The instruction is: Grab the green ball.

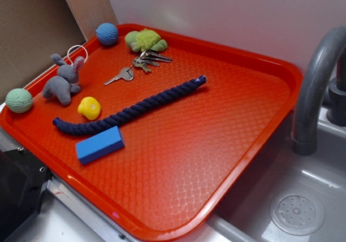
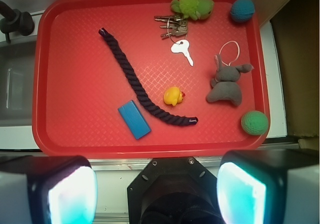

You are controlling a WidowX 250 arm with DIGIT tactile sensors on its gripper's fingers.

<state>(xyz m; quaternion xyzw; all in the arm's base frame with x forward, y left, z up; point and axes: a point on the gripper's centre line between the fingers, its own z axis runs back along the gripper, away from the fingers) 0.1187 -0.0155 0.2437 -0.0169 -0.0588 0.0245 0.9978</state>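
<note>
The green ball (image 1: 19, 100), small, pale mint and knitted, rests in the near left corner of the red tray (image 1: 189, 161). In the wrist view the green ball (image 2: 254, 122) sits at the lower right corner of the tray (image 2: 75, 59), against the rim. My gripper (image 2: 157, 190) hangs high above the tray's near edge and is open, its two fingers (image 2: 67, 191) spread wide with nothing between them. The ball lies beyond the right finger, apart from it. The exterior view does not show the gripper.
On the tray lie a blue ball (image 2: 242, 10), a lime plush toy with keys (image 2: 192, 5), a grey bunny (image 2: 227, 81) near the green ball, a yellow duck (image 2: 173, 96), a navy rope (image 2: 135, 81) and a blue block (image 2: 134, 119). A grey faucet (image 1: 316, 91) and sink stand right of the tray.
</note>
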